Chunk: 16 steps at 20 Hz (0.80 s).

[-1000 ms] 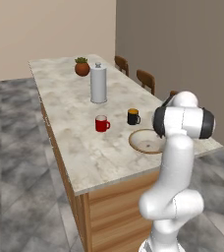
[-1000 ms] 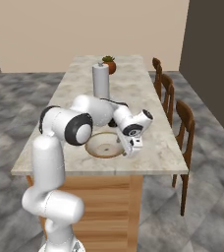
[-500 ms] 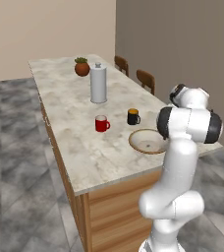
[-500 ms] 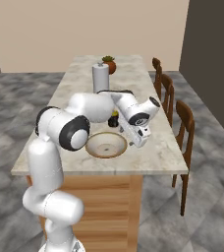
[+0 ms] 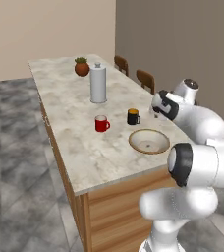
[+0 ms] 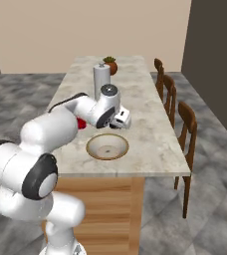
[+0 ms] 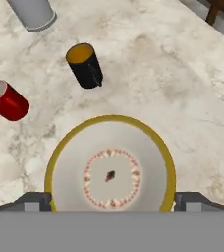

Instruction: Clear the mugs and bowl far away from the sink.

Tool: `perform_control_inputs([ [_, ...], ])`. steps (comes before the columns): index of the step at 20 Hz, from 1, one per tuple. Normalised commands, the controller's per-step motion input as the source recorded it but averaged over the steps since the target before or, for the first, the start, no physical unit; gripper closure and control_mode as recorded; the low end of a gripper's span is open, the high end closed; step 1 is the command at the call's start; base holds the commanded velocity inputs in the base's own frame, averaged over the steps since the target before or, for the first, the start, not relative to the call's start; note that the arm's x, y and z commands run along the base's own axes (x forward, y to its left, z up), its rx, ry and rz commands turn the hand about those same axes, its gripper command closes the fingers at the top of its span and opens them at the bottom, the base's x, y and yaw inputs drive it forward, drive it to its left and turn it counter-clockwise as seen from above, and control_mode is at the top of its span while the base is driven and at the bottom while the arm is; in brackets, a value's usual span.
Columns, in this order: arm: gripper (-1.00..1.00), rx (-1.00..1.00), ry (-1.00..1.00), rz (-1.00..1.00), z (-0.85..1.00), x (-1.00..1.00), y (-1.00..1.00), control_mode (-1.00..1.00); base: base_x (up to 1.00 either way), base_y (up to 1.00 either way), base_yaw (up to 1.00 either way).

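the gripper (image 7: 112, 199) hangs above the counter with its jaws spread wide and nothing between them; its two dark finger tips (image 7: 34, 201) stand at either side of the near rim of the bowl (image 7: 110, 165), apart from it. in the hand view the bowl lies straight ahead of the fingers, centred in the gap, a wide shallow dish with a tan rim, a pale inside and a ring of small red marks round a dark spot at its middle. beyond the bowl, slightly to the left in that view, stands the black mug (image 7: 84, 66) with its orange-yellow inside, upright, handle turned toward the bowl. further left and nearer lies the red mug (image 7: 6, 101), well apart from the black one. the foot of a white canister (image 7: 33, 14) shows at the top left edge.

from the left base view, the hand sits over the far right side of the counter (image 5: 74, 147), above and just past the bowl (image 5: 149, 141). the black mug (image 5: 133, 116) stands just behind the bowl, the red mug (image 5: 101, 123) to its left, with a gap between them. the canister (image 5: 98, 84) stands further back on the counter, and a small potted plant (image 5: 82, 66) near the far end. wooden chairs (image 6: 185, 129) line the far side of the counter. from the right base view, the arm covers most of the mugs, and the bowl (image 6: 107, 146) lies near the front edge of the marble top.
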Motion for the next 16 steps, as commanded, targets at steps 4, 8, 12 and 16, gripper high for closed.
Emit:
perform_control_inputs([
  [4,-1.00,-0.44,-0.46,0.04,0.86,-1.00,0.83,-1.00,0.00,0.00,0.00],
  [8,-1.00,-0.17,-0.11,0.00,0.99,-0.76,0.30,-1.00,0.00,0.00,0.00],
  [12,-1.00,-0.02,0.00,0.00,1.00,-0.67,0.04,-1.00,0.00,0.00,0.00],
  [16,-1.00,0.00,0.00,0.09,1.00,-0.76,0.00,-1.00,0.00,0.00,0.00],
])
